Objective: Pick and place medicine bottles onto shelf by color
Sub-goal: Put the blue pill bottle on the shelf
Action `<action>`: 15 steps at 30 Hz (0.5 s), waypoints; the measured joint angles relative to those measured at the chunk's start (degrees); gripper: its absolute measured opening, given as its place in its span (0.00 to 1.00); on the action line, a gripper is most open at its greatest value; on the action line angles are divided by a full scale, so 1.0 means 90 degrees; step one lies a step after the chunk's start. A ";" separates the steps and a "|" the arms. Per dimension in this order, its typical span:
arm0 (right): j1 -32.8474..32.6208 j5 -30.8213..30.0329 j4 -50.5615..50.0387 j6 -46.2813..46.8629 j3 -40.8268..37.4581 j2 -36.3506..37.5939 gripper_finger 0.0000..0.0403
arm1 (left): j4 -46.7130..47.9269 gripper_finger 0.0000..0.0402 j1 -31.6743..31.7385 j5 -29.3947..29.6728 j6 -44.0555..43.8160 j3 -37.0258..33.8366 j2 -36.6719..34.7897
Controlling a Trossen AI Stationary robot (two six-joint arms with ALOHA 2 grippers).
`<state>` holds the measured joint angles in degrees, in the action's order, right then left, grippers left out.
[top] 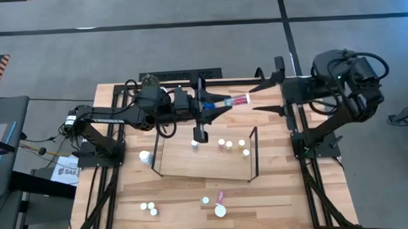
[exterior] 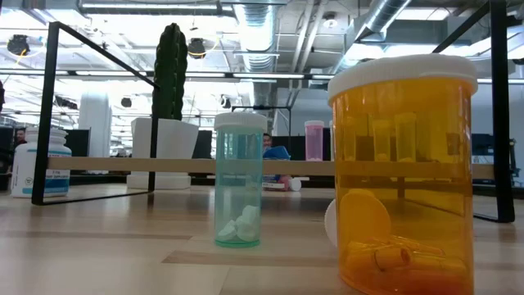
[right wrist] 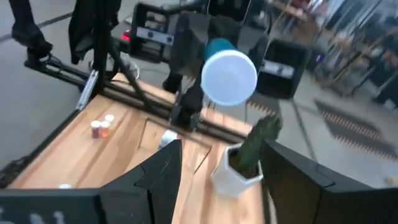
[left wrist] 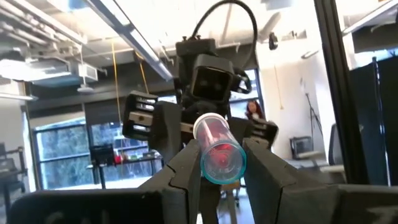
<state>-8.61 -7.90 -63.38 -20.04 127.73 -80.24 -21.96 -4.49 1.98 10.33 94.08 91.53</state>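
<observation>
Above the table's far edge, the left gripper [top: 220,102] is clamped on a pink-filled bottle [top: 239,99], holding it out level by its base end with the white cap pointing toward the right arm. The right gripper [top: 266,99] sits just beyond that cap, fingers spread and empty, lined up as if to receive it. From the right wrist camera the cap [right wrist: 229,77] is dead centre between the spread fingers. Looks like a light, rigid plastic vial with smooth, slippery walls, so a squeeze across the cap end or the bare body near it should do. Below, the shelf [top: 178,166] already carries a few small bottles [top: 225,145], with more loose on the table [top: 119,212] in front.
</observation>
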 joint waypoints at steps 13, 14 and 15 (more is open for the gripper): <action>0.0006 -0.0235 0.1130 -0.1089 -0.0001 -0.0251 0.58 | -0.0206 0.19 0.0071 -0.0170 0.0026 0.0000 0.0000; 0.0006 -0.0226 0.1175 -0.1125 -0.0001 -0.0289 0.58 | -0.0201 0.19 0.0095 -0.0170 0.0004 0.0000 0.0000; 0.0006 -0.0210 0.1220 -0.1140 0.0002 -0.0301 0.58 | -0.0188 0.19 0.0124 -0.0164 0.0002 0.0000 0.0000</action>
<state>-8.56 -9.79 -52.40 -30.30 127.74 -82.95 -23.65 -3.38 0.50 10.35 94.08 91.53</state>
